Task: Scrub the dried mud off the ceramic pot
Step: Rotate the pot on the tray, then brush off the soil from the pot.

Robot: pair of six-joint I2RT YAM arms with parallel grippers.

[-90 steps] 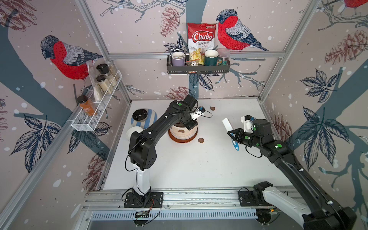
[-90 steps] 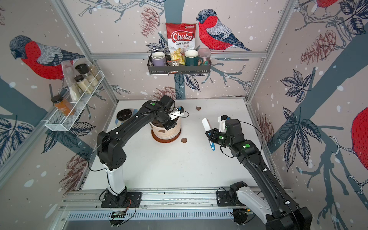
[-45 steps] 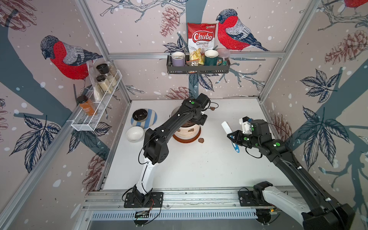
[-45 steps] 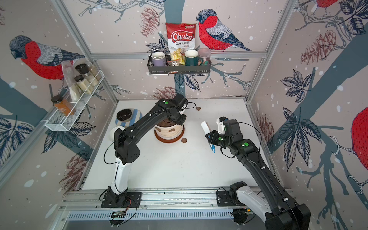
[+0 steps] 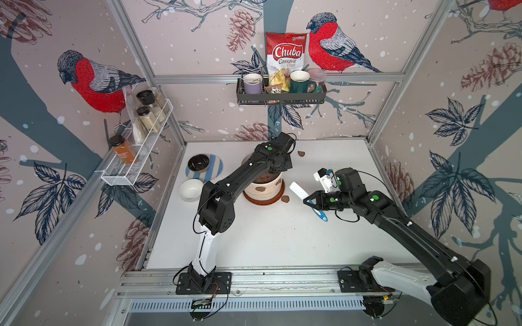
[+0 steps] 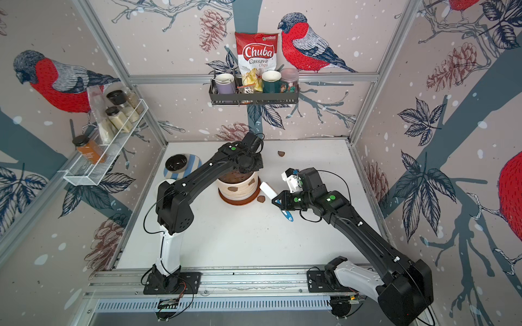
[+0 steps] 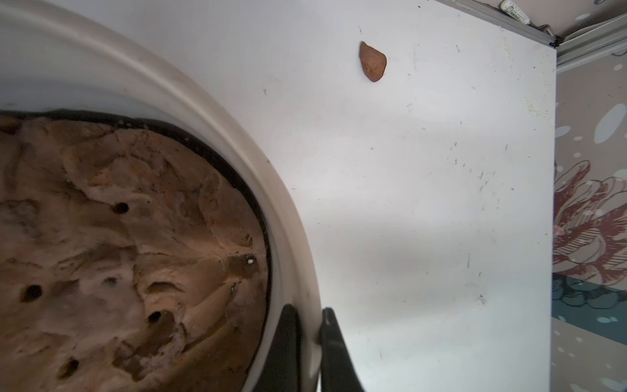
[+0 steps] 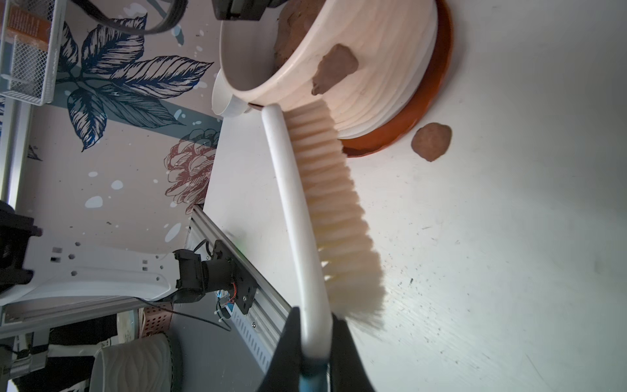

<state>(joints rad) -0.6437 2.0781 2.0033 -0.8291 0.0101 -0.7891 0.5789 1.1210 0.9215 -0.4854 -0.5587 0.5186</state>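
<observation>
– Right pincer (image 5: 310, 202) up front, clamped on the brush (image 5: 298, 190) by its handle. White head aimed at the pot, blue end pointing back toward us.
– And the bristles (image 8: 334, 203)?
– Facing down, tip just beside the saucer (image 5: 265, 203). Contact with the pot wall? Can't call it.
– Loose flake (image 5: 285, 199) on the surface (image 5: 282, 240), right at the saucer's edge.
– Then the ceramic pot (image 5: 254, 193) itself, in the back half of the surface, upright on that brown saucer, soil (image 7: 118, 254) inside. Dried mud (image 8: 334, 68) is stuck on the ribbed wall, two patches on the side toward us.
– Left pincer (image 7: 310, 315)?
– At the right-hand rim, narrow, one finger inside and one outside, rim between them. Whether it's biting, I can't tell.
– Beyond that?
– Second flake (image 5: 301, 153), lying alone near the back wall, well apart from the pot.
</observation>
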